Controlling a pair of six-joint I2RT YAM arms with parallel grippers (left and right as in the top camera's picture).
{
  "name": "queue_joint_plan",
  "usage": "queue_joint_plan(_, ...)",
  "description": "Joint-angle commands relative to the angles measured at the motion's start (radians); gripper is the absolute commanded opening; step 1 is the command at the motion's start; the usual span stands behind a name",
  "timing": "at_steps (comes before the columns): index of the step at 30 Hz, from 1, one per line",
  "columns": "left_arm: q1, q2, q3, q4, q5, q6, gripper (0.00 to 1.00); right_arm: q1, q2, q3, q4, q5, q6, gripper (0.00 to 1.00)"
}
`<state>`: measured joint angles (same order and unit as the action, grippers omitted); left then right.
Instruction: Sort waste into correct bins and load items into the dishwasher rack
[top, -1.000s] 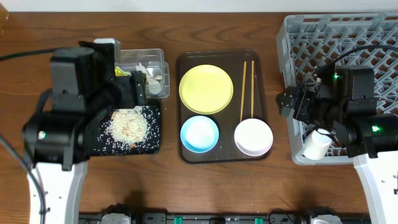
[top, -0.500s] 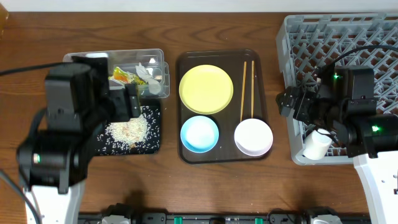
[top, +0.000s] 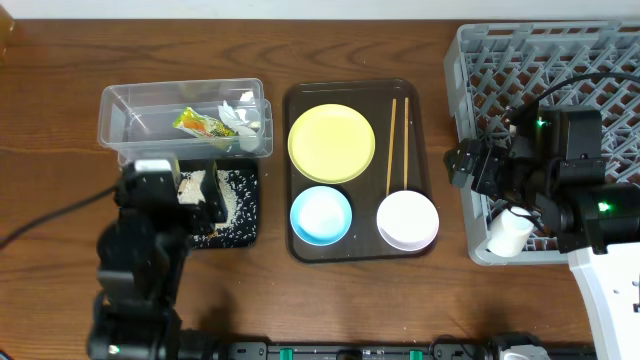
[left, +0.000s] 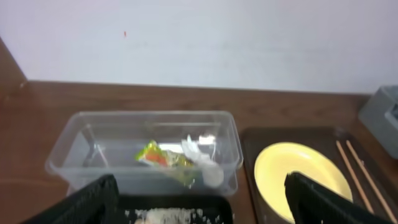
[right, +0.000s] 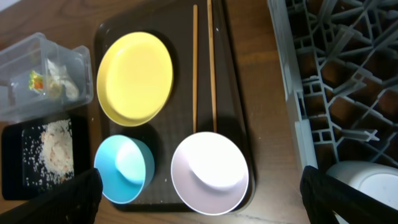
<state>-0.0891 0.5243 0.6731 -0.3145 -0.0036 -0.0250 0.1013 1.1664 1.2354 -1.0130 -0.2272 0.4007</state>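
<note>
Dark brown serving tray (top: 365, 238) — middle of wooden table (top: 330, 300).

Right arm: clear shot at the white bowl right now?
Likely yes: the white bowl sits uncovered in the corner of the brown tray nearest the dishwasher rack, and the right gripper hangs open close by.

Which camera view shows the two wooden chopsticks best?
The right wrist view: the chopsticks lie large and clear on the brown tray. Overhead shows them whole but smaller; the left wrist view catches only part at its right edge.
</note>
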Motion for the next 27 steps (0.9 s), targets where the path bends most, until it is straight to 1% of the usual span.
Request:
queue_joint_plan(1, -0.001, -0.099, -0.116, 0.063, -0.001, 0.01, 0.88, -0.008, -0.001, 0.012, -0.002, 0.006, -0.013, 0.99)
queue_joint_plan(4, -0.001, -0.2, -0.212, 0.093, -0.001, 0.01, 0.88, -0.008, -0.001, 0.012, -0.001, 0.006, -0.013, 0.99)
queue_joint_plan(15, -0.001, -0.512, -0.484, 0.096, -0.001, 0.009, 0.88, -0.008, -0.001, 0.012, -0.002, 0.006, -0.013, 0.99)
queue_joint_plan(22, -0.001, -0.523, -0.626, 0.251, 0.015, 0.005, 0.88, -0.008, -0.001, 0.012, -0.002, 0.006, -0.013, 0.99)
queue_joint_plan(25, -0.002, -0.523, -0.671, 0.245, 0.014, 0.006, 0.88, -0.008, -0.001, 0.012, -0.002, 0.006, -0.013, 0.99)
queue_joint_plan(27, -0.001, -0.522, -0.669, 0.251, 0.011, 0.006, 0.88, -0.008, -0.001, 0.012, -0.001, 0.006, -0.013, 0.99)
